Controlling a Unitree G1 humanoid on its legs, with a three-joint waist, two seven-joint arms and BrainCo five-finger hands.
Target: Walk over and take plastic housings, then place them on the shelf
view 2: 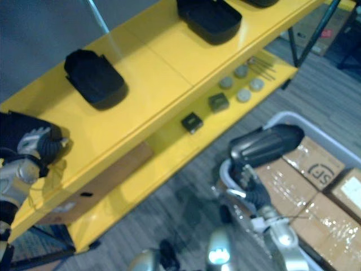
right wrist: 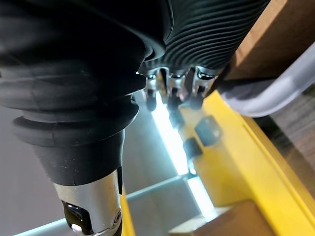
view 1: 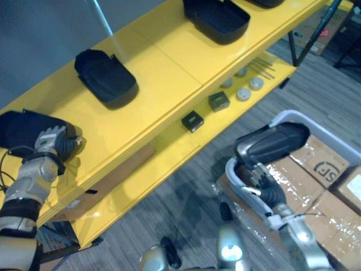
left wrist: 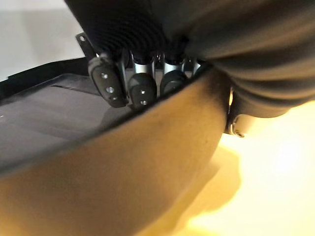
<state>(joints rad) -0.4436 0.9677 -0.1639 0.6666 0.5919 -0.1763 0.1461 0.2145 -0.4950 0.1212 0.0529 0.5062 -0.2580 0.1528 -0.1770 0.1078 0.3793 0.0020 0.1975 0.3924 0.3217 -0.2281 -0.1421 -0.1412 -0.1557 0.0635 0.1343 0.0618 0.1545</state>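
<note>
My left hand [view 1: 52, 144] rests at the near left end of the yellow top shelf [view 1: 163, 62], its fingers [left wrist: 142, 91] curled over the rim of a black plastic housing [view 1: 22, 129] that lies on the shelf. My right hand [view 1: 262, 183] is low on the right, above the grey bin [view 1: 299, 116]. Its fingers are spread under a second dark housing [view 1: 274, 141], which it holds up clear of the bin. Two more black housings [view 1: 106, 76] [view 1: 217, 20] lie open side up farther along the top shelf.
The lower yellow shelf carries two small dark blocks [view 1: 192, 121] [view 1: 219, 101], several grey discs [view 1: 243, 93] and thin rods [view 1: 262, 68]. Taped cardboard boxes [view 1: 321, 164] sit at the right by the bin. A brown box [view 1: 113, 180] stands under the shelf.
</note>
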